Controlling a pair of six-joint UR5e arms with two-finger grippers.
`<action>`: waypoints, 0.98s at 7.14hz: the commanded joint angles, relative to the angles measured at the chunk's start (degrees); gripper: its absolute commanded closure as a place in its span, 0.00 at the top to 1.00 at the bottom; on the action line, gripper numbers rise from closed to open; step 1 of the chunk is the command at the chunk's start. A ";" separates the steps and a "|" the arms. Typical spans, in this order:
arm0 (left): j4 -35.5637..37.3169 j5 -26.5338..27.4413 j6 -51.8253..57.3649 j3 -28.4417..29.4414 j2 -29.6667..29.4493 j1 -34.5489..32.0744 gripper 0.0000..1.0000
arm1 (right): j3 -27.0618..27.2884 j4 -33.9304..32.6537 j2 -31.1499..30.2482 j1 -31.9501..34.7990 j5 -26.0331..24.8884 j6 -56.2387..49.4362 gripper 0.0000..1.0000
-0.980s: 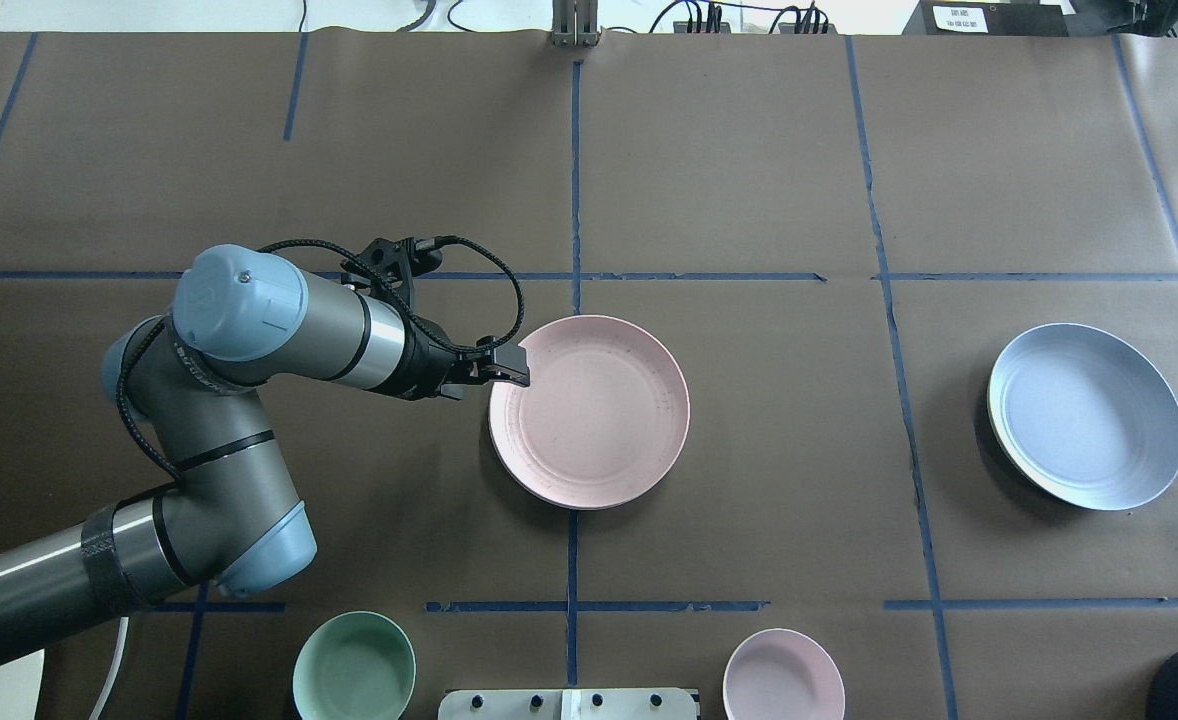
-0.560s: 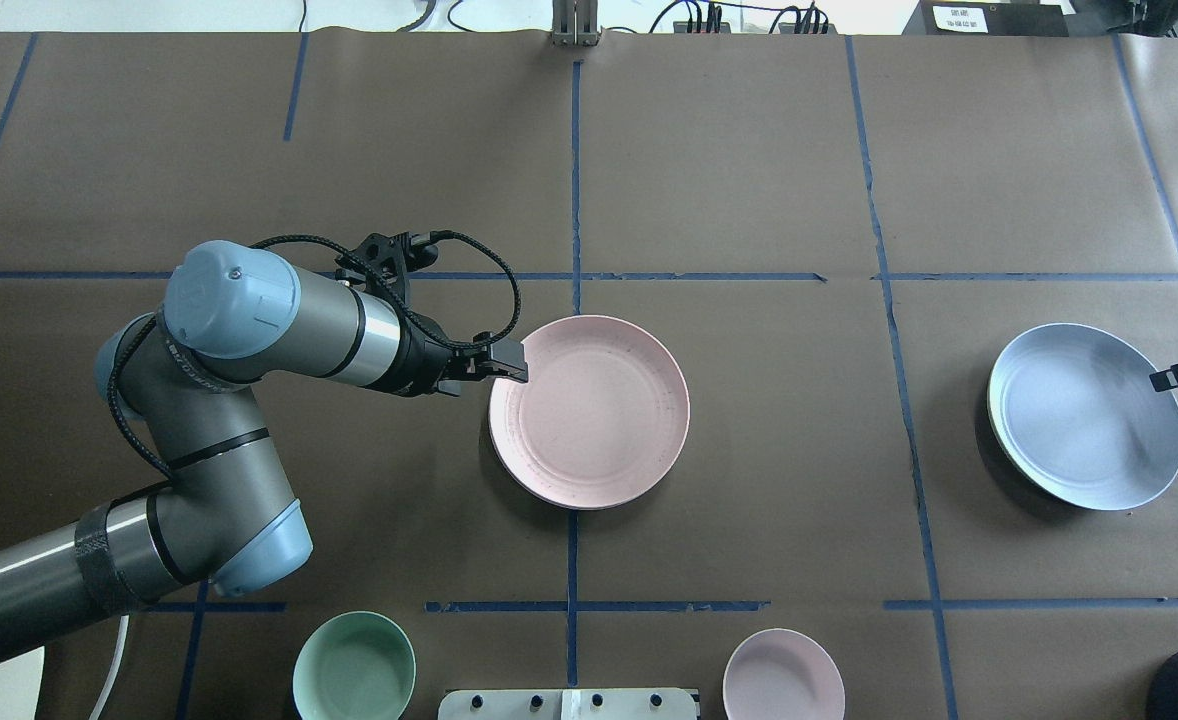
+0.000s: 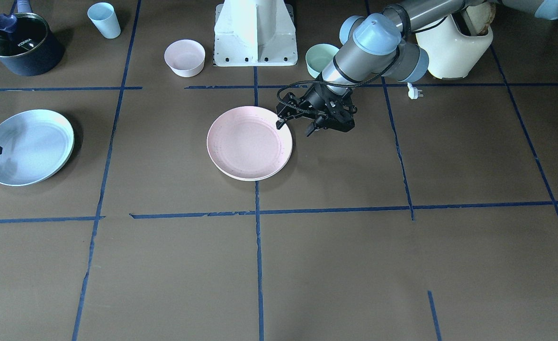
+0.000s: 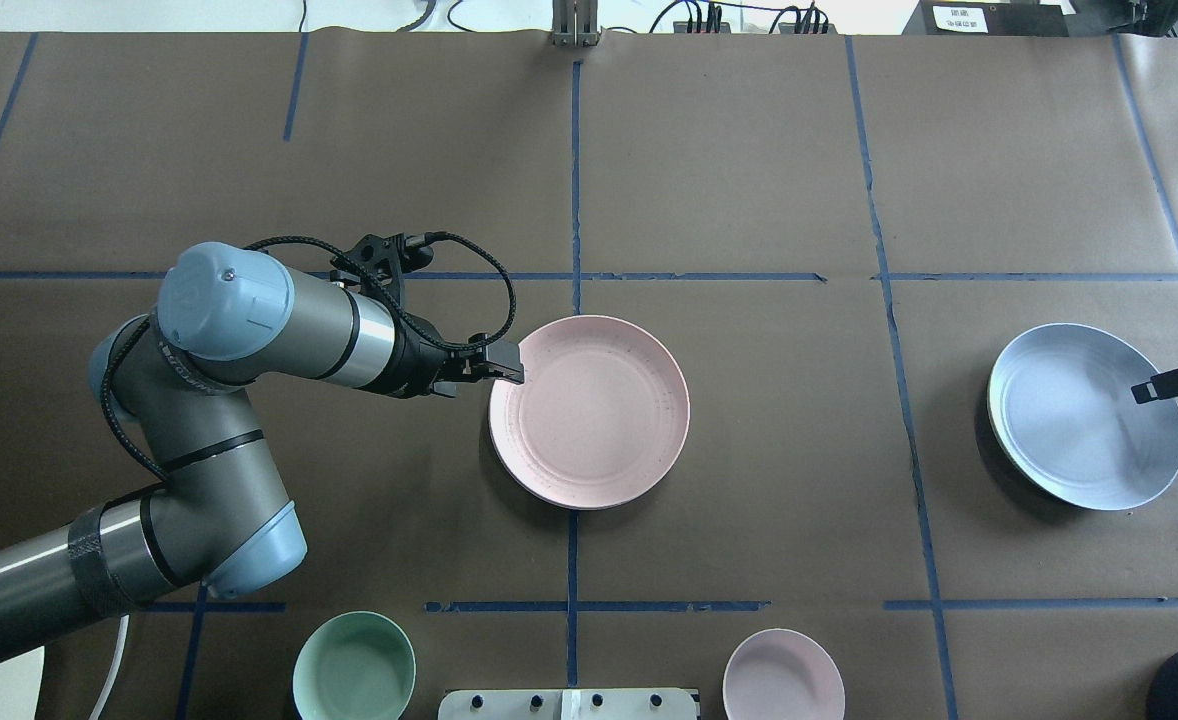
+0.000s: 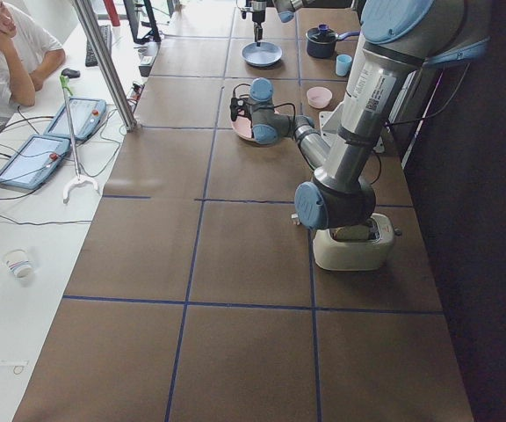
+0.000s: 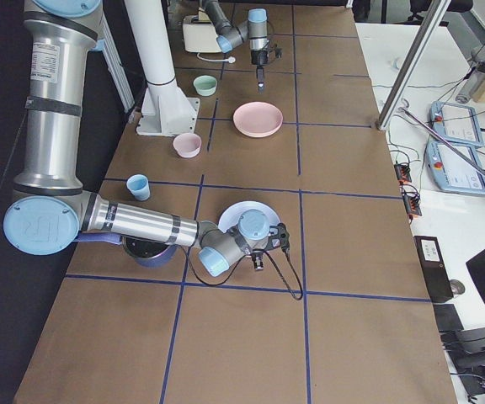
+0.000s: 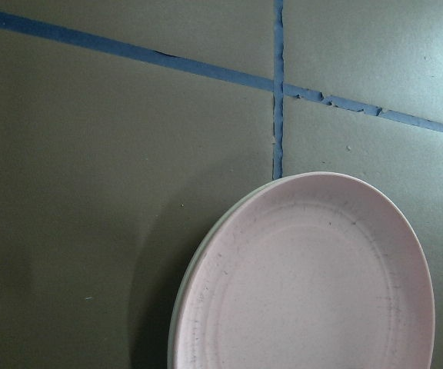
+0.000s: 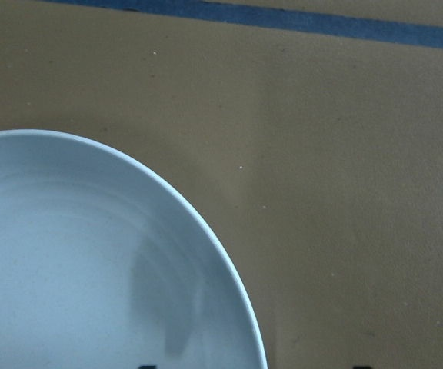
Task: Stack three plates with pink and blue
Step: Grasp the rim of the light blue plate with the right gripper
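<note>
On the table (image 4: 749,150), near its middle, lies the pink plate (image 4: 589,412). It is round, shallow and matte, with a raised rim and faint dark flecks, and it sits flat across a blue tape line. Under it is a cream plate (image 7: 177,317) of the same size, set slightly off so that a thin arc of its rim shows. The blue plate (image 4: 1086,415) lies by itself well apart, toward the robot's right end of the table, not on the stack.

The left gripper (image 3: 294,129) hangs just beside the pink plate's rim on the robot's left side, jaws spread and holding nothing. The right gripper (image 4: 1154,388) reaches in over the outer part of the blue plate, also spread and empty.

Between the pink and blue plates runs brown paper crossed by one tape line. Along the robot's edge stand a toaster (image 3: 454,47), a pot (image 3: 21,47), a mint bowl (image 4: 354,668), a pink bowl (image 4: 784,675) and a cup (image 3: 104,20).

The left wrist view shows the cream rim most plainly. Overhead shows one right finger only. The right wrist view shows two dark tips far apart at its lower edge, with the blue rim between them. The exterior left view alone shows a seated person (image 5: 3,48).
</note>
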 commanded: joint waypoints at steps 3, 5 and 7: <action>0.00 -0.09 0.00 -0.56 0.11 -0.27 0.90 | 3.53 -0.28 0.68 -0.05 2.11 1.18 0.00; 0.00 -0.18 0.00 -1.17 0.11 -0.70 0.90 | 8.88 -0.45 4.95 -3.62 2.22 11.20 0.00; 0.00 -0.18 0.00 -1.35 0.11 -1.32 0.90 | 15.55 -0.54 12.42 -12.31 -1.36 33.13 0.00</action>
